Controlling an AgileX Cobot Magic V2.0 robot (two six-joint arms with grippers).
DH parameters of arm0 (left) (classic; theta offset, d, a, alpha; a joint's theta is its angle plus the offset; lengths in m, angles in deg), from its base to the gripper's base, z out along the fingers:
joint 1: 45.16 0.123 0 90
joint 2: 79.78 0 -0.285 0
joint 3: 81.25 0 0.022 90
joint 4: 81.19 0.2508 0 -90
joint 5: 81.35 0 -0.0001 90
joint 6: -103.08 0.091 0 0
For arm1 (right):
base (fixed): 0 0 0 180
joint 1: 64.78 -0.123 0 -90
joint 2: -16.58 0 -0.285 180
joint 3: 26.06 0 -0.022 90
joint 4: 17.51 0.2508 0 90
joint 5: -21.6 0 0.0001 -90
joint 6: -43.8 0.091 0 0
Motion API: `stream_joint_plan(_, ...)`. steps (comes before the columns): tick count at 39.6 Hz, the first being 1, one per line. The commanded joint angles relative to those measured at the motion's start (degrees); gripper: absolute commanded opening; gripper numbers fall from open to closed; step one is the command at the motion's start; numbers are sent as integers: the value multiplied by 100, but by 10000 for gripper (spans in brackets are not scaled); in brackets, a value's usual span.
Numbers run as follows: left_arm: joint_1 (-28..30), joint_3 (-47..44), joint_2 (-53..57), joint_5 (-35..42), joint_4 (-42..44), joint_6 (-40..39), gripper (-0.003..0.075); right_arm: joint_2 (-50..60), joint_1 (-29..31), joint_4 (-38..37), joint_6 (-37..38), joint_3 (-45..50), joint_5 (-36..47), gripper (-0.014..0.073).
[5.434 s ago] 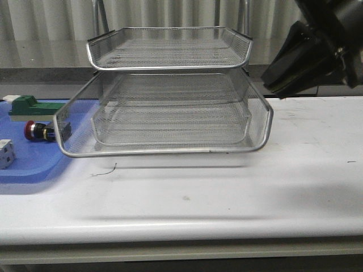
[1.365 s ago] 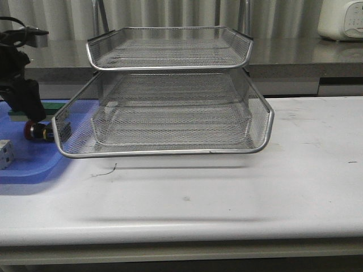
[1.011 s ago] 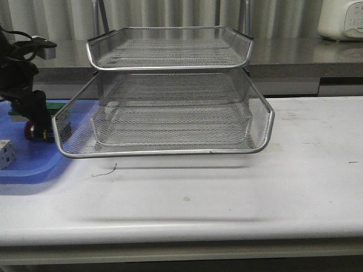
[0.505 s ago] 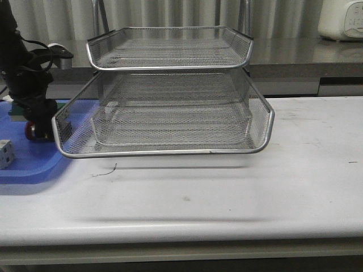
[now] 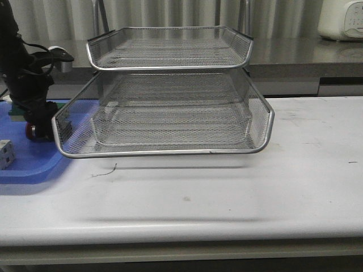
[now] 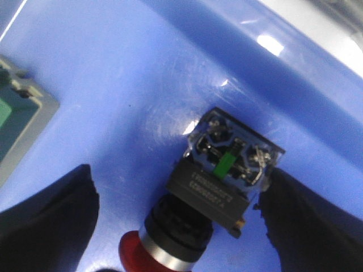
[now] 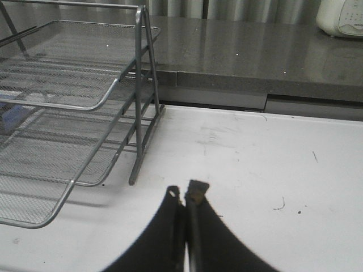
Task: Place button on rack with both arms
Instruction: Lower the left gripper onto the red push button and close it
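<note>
While the left arm's black gripper (image 6: 176, 226) is reaching down over the flat blue plastic tray (image 5: 22, 164) at the left end of the white bench (image 5: 227, 192), I am seeing its fingers (image 6: 48, 218) standing spread to either side of the small push-button switch with the red mushroom head, silver collar and black body (image 6: 212, 209). One finger is lying just against the clear terminal end of the button; the other is sitting apart from it, so the fingers are released and grasping nothing. The button is lying on its side on the blue tray floor. In the front view only its red head (image 5: 29, 131) is peeking out beside the gripper, just beside the left rim of the two-tier silver wire-mesh rack (image 5: 170, 113). The rack is standing in the middle of the bench, its lower tier sticking out forward. A white cube (image 5: 4, 154) is sitting on the tray nearer me, and a green block's grey-edged corner (image 6: 17, 124) is showing near the button. The right arm's gripper (image 7: 184, 195) is hovering over bare bench to the right of the rack, fingers clenched together on nothing.
</note>
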State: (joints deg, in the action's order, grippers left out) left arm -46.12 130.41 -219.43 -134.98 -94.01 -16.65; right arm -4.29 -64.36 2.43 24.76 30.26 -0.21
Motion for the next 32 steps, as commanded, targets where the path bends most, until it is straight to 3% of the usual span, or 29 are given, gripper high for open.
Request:
stream_joint_plan(1,-16,155,288,126,-74,5,538,-46,28,12,2,-129,431,-60)
stream_joint_plan(6,-16,155,288,98,-52,5,440,-46,28,12,2,-129,431,-60)
stream_joint_plan(14,-16,155,288,98,-52,5,210,-46,28,12,2,-129,431,-60)
stream_joint_plan(20,4,155,288,98,-40,5,94,-46,28,12,2,-129,431,-60)
stream_joint_plan(32,210,155,454,43,-97,-57,55,-46,28,12,2,-129,431,-60)
